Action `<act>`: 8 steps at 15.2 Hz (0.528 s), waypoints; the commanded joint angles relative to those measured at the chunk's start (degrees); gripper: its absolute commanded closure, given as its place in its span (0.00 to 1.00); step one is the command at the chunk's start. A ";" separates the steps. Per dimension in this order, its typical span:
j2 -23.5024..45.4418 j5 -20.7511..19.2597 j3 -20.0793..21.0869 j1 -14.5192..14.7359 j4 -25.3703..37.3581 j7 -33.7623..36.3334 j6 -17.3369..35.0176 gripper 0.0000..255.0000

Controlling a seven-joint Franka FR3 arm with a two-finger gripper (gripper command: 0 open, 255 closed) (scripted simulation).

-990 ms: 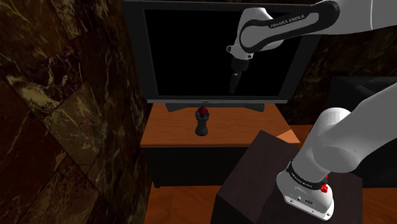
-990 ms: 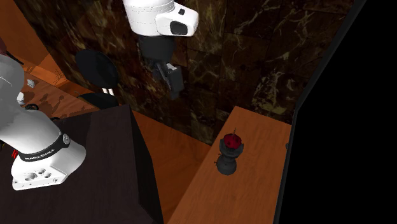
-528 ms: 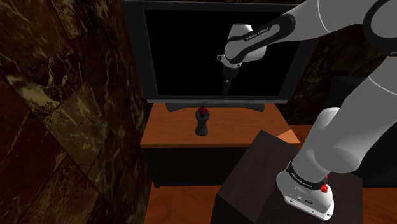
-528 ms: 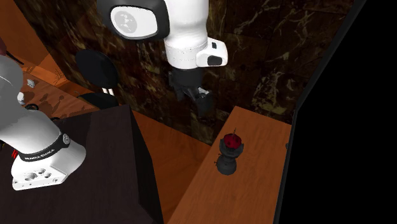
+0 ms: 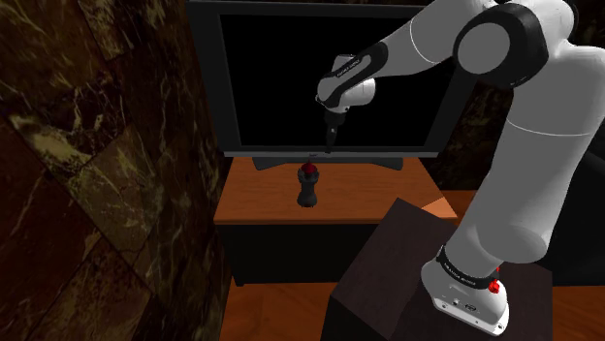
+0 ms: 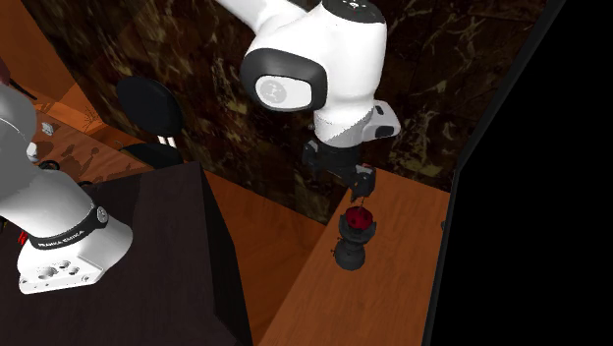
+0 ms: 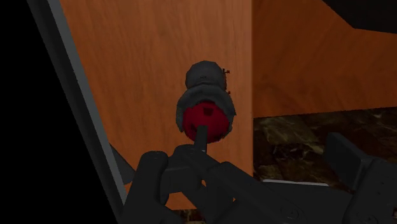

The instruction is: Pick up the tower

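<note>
The tower [image 5: 308, 186] is a small dark grey piece with a red top. It stands upright on the wooden TV cabinet [image 5: 262, 201], just in front of the screen. My black gripper [image 5: 331, 143] hangs above it, a little toward the shoulder view's right, pointing down. In the second exterior view the gripper [image 6: 357, 192] hovers right over the tower [image 6: 354, 238] without touching it. Through the wrist view the tower [image 7: 205, 108] lies ahead of the gripper [image 7: 248, 153]. The fingers [image 7: 159, 181] stand apart with nothing between them.
A large TV [image 5: 330, 77] with a black screen stands close behind the tower. A dark marble wall [image 5: 97, 174] borders the cabinet on the shoulder view's left. My dark box stand [image 5: 388, 281] sits in front of the cabinet. A black round chair [image 6: 147, 103] stands farther off.
The arm has swung toward the shoulder view's left and dropped, bringing the gripper from well above and beside the tower to just over it. The fingers stayed open.
</note>
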 commanded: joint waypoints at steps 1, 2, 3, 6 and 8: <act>4.54 2.54 0.93 -0.97 3.14 -3.99 1.16 0.00; 6.87 3.63 1.53 -1.62 5.08 -5.75 1.46 0.00; 9.17 4.61 2.16 -2.30 7.09 -7.40 1.71 0.00; 15.00 6.57 3.93 -4.13 12.63 -11.10 2.07 0.00; 16.03 7.18 4.34 -4.42 12.52 -11.60 3.15 0.00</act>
